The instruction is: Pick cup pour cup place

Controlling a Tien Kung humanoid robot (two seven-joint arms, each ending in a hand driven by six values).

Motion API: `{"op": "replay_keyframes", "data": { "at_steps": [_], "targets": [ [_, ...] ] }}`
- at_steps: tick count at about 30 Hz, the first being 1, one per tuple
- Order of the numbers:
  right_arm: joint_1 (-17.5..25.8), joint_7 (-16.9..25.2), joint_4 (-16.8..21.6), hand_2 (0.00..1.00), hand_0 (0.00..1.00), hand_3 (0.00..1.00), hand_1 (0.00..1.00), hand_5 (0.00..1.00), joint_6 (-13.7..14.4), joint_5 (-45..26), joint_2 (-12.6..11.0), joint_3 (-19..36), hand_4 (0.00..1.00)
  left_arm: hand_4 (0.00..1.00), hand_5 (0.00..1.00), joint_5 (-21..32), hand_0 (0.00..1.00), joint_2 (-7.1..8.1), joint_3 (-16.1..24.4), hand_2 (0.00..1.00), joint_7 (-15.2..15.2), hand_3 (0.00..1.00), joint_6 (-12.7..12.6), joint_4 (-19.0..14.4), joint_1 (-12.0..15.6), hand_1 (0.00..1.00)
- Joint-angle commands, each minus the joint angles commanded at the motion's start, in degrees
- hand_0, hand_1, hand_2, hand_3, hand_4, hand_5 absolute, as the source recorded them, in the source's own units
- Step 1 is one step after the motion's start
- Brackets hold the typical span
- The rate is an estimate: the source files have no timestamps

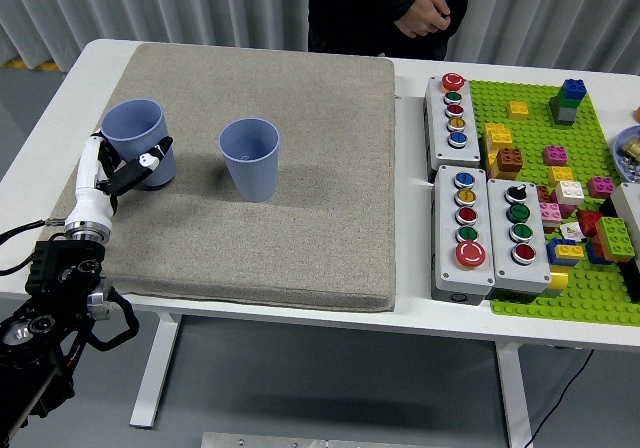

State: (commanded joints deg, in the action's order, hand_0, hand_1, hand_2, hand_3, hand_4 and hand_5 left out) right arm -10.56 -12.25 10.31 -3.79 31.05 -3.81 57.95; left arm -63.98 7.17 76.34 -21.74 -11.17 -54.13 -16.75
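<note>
Where the mat nears its left edge, tilted cup (136,140) inside left hand's (122,168) curled fingers.

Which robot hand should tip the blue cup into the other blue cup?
Probably the left hand. It already grips the tilted blue cup at the mat's left side, and the standing blue cup is just to its right. The right hand is not in view.

The white rectangular worktop (415,313) carries a large beige fabric mat (330,198) on its left, three grey push-button boxes (466,230) at centre-right, and a green studded baseplate (530,93) with coloured bricks far right.
</note>
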Motion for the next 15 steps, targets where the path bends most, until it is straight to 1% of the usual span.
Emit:
{"op": "replay_keyframes", "data": {
  "at_steps": [3, 4, 9, 15],
  "targets": [
    [-0.03, -0.03, 0.00, 0.693, 0.675, 0.644, 0.679, 0.164, 0.01, 0.06, 0.04, 0.05, 0.428, 0.696, 0.061, -0.18, 0.647, -0.54, -0.62, 0.650, -0.90, 0.587, -0.15, 0.56, 0.45, 0.635],
    [-0.02, -0.04, 0.00, 0.691, 0.675, 0.644, 0.679, 0.164, 0.01, 0.03, 0.05, 0.05, 0.428, 0.782, 0.148, -0.52, 0.671, -0.74, -0.66, 0.696, -1.21, 0.615, -0.48, 0.79, 0.53, 0.660],
    [-0.01, -0.10, 0.00, 0.691, 0.675, 0.644, 0.679, 0.164, -0.01, 0.12, 0.09, 0.03, 0.428, 0.782, 0.148, -0.75, 0.671, -1.00, -1.17, 0.696, -2.05, 0.615, -1.67, 1.60, 0.75, 0.660],
    [0.02, -0.13, 0.00, 0.692, 0.675, 0.644, 0.679, 0.164, -0.03, 0.10, 0.11, -0.03, 0.428, 0.781, 0.144, -1.56, 0.677, -0.77, -1.07, 0.702, -2.18, 0.622, -1.38, 1.36, 0.68, 0.666]
  ]
}}
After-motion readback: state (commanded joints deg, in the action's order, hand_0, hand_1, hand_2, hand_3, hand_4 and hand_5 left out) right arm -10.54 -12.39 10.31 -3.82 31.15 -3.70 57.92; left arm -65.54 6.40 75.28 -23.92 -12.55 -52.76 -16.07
